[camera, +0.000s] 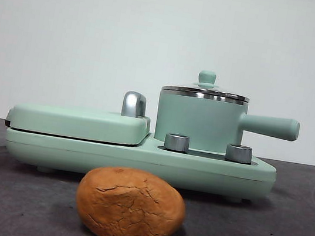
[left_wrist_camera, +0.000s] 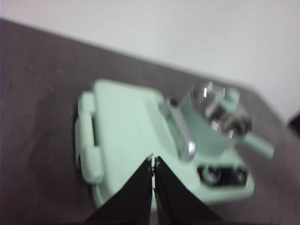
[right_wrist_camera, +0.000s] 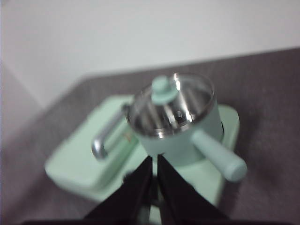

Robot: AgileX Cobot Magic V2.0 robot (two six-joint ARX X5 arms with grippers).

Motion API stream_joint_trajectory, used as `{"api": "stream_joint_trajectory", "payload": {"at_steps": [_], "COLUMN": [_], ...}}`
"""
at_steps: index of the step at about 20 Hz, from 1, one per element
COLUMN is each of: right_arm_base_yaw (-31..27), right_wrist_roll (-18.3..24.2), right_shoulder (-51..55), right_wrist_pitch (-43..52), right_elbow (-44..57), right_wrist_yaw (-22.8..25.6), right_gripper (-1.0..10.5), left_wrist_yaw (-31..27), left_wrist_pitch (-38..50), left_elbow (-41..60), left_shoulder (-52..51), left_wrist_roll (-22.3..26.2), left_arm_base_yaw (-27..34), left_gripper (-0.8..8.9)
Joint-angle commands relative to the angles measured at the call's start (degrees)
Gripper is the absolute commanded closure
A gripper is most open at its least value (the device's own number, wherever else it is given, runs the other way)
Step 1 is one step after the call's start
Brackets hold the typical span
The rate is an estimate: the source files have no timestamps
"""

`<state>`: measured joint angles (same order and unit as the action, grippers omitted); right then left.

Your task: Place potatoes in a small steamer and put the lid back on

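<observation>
Potato [camera: 130, 205] lies apart from both claws.

Cracked, wrinkled matt skin on potato [camera: 130, 205]. Smooth satin mint-green steamer [camera: 199, 122], shiny steel rim. Clear glossy glass lid [right_wrist_camera: 171, 104]. Chrome grill handle [camera: 134, 104]. Dark matt tabletop [camera: 283, 232].

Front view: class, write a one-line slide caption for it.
Cracked orange-brown potato lies on the dark table before a mint-green steamer pot, its glass lid on.
</observation>
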<state>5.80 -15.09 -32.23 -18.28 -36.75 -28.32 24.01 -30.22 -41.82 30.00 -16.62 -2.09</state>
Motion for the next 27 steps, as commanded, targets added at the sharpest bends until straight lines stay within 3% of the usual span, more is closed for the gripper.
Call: {"api": "stream_joint_trajectory", "payload": {"at_steps": [1,6,11,13,15,18,27], "right_arm_base_yaw": [2.0,9.9,15.7,16.7,17.0,17.0,17.0], "right_wrist_roll": [15.8,26.2,32.8,34.6,35.3,35.3,34.6], "right_shoulder": [-3.0,-6.4,-7.4,-7.4,-7.3,-7.3,-7.4], "right_wrist_pitch": [-5.5,-10.3,-12.3,-12.9,-13.1,-13.1,-13.1], "right_elbow": [-3.9,-7.0,-7.2,-7.2,-7.2,-7.2,-7.2], "right_wrist_yaw": [0.3,7.7,11.8,11.9,11.9,11.9,11.9], "right_gripper": [9.3,9.3,9.3,8.6,7.4,6.7,6.7], "left_wrist_yaw": [1.4,0.8,-1.3,-1.3,-1.3,-1.3,-1.2], "left_wrist_pitch": [-2.9,-7.6,-8.3,-8.2,-7.7,-7.6,-7.4], "left_elbow": [-3.7,-9.1,-11.2,-11.2,-11.2,-11.2,-11.2], "left_shoulder": [4.4,10.4,13.1,13.2,13.2,13.0,13.4], "left_wrist_roll": [12.0,23.6,30.9,32.8,33.1,33.1,33.1], "left_arm_base_yaw": [-1.2,-6.8,-12.5,-13.8,-14.6,-15.0,-15.3], "left_gripper": [8.04,8.04,8.04,7.93,6.9,5.88,5.88]}}
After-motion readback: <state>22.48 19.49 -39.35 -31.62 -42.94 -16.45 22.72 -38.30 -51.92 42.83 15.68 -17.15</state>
